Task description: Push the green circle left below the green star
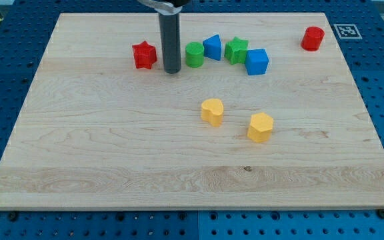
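The green circle (194, 55) stands near the view's top, just right of my tip (172, 70). The green star (236, 50) lies further right, with a blue triangular block (213, 47) between it and the green circle. My tip, the lower end of the dark rod, rests on the board between the red star (144, 55) on its left and the green circle on its right, with a small gap to the circle.
A blue cube (257, 61) touches the green star's right side. A red cylinder (313, 39) stands at the top right. A yellow heart-like block (213, 111) and a yellow hexagon (260, 127) sit mid-board. The wooden board (112, 153) lies on a blue pegboard table.
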